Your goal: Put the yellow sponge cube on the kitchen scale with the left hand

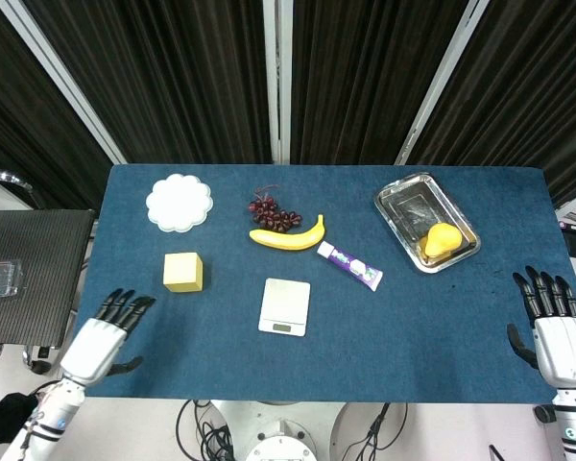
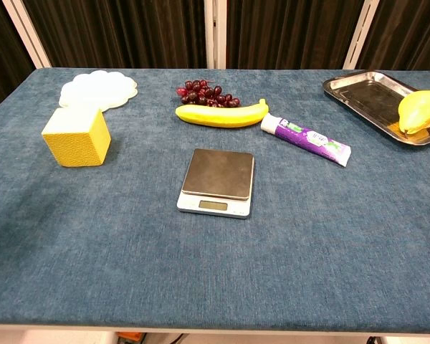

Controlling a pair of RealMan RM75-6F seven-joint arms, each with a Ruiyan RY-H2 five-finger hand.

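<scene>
**Sponge Cube Yet to Reach the Scale**

Here, dark fingers (image 1: 127, 301) spread apart and holding nothing, on the left hand (image 1: 104, 335) poised over the near-left corner of the blue table (image 1: 413, 317), palm down, tips angled toward the yellow sponge cube (image 1: 182, 271) just beyond. Seen only from the head view, like the right hand (image 1: 555, 331), set over the table's near-right corner with fingers likewise splayed, straight and empty.

Resting flat on the cloth, the sponge cube, untouched, to the left of the kitchen scale (image 1: 285, 306) and clearly apart from it. Bare on top, the scale's dark platform, display strip facing the near edge.

Farther back, behind the cube, a white scalloped plate (image 1: 179, 202). Toward the middle, a bunch of dark grapes (image 1: 274, 212) just behind a banana (image 1: 288, 235), the two close enough that contact cannot be judged. Lying just right of the banana's tip, a white and purple tube (image 1: 349, 264), angled toward the near right. At far right, a metal tray (image 1: 403, 200) set at a slant, holding a yellow pear (image 1: 440, 239) in its nearer end.

Beyond the table, dark pleated curtains (image 1: 173, 77) split by pale vertical and slanted bars.
</scene>
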